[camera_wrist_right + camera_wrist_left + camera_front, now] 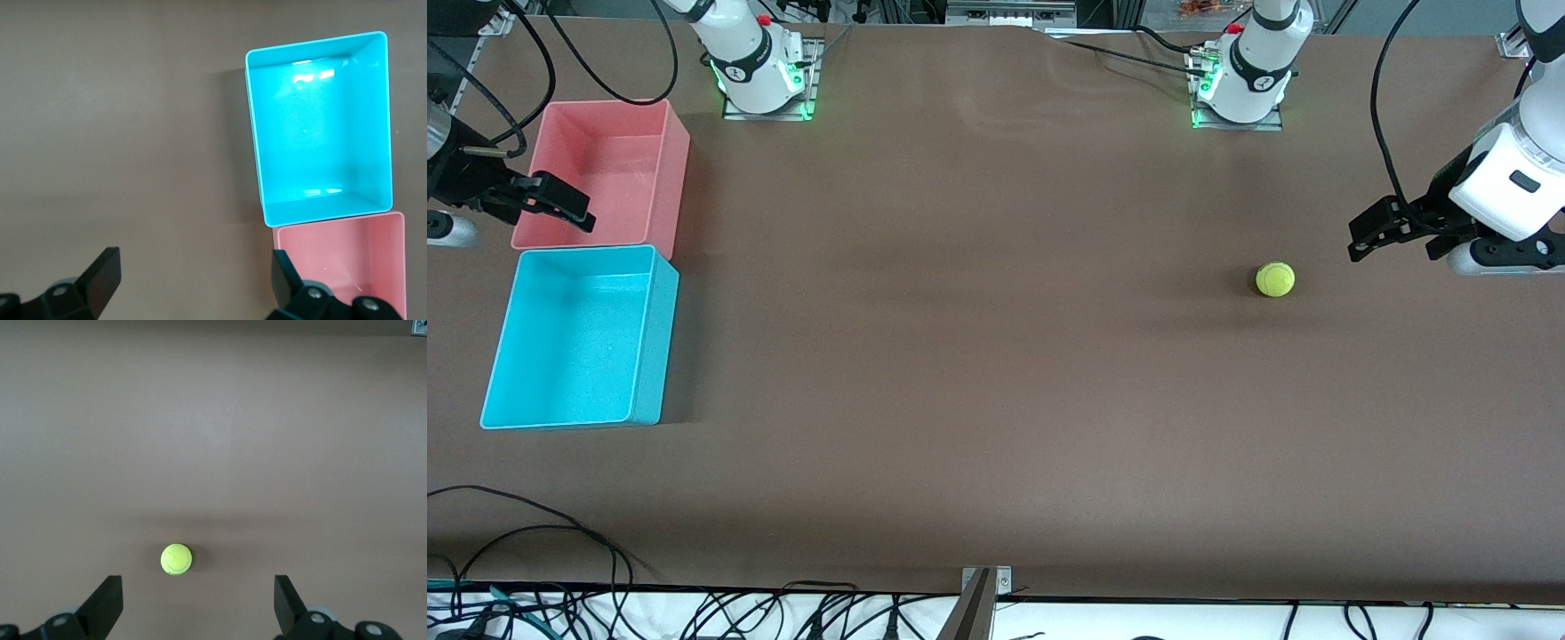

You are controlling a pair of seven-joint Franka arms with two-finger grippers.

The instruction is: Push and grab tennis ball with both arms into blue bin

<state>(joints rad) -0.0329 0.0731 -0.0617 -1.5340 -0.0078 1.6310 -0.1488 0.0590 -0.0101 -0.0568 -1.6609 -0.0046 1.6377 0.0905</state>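
No readable text, label, brand, number or sign is seen anywhere; only small dark marks on the two white arm bases, too small to be read.

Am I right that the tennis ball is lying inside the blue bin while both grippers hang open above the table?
Not quite. The tennis ball lies on the bare table, toward the left arm's end, well apart from the blue bin, which holds nothing; the front view shows this. The rest holds: the left gripper and the right gripper both hang open.
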